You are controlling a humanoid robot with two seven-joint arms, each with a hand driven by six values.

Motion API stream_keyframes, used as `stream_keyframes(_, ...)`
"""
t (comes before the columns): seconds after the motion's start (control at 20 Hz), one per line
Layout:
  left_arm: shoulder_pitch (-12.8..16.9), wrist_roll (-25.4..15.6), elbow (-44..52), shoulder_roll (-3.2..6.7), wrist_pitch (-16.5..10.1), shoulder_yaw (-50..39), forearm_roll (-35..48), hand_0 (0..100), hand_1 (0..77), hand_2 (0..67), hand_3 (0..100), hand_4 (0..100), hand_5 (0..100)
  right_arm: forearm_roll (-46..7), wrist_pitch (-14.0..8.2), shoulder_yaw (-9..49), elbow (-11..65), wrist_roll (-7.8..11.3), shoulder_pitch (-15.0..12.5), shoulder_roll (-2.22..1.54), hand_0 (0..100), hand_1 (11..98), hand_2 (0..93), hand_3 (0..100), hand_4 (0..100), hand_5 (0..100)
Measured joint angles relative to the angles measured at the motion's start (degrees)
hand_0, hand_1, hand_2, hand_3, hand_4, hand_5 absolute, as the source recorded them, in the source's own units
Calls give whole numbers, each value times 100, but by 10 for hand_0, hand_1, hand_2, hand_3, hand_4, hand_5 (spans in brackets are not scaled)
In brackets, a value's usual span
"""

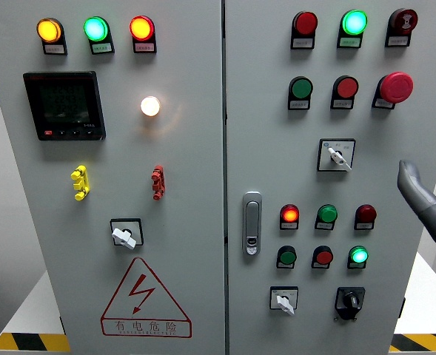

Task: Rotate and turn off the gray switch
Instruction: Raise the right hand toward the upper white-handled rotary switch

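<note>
Gray switches number three on this cabinet in the head view: one on the left door [125,235], one at the right door's upper middle [337,156], one low on that door [284,302], beside a black selector [349,301]. Only the right hand [425,200] shows, at the right edge, apart from the panel, holding nothing; I cannot tell how its fingers are set. The risk is turning the wrong switch, or brushing the red emergency button [396,87] above.
</note>
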Motion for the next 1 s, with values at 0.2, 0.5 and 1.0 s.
stream_keyframes(0.2,1,1,0,0,0,0,-3,0,0,129,183,94,119,0,0,0,0,0,0,0,490,548,182,1000,954,1000)
stream_keyframes(0.5,-3,-4,0,-1,0,0,-5,0,0,130,183,94,120,10,5,-9,-17,-91,-19,-3,538,480,215,1000,956,1000)
stream_keyframes(1.0,-1,-3,0,-1,0,0,1,0,0,130,183,94,120,94,60,-70,-140,-132,16,-9,434,460,338,1000,949,1000)
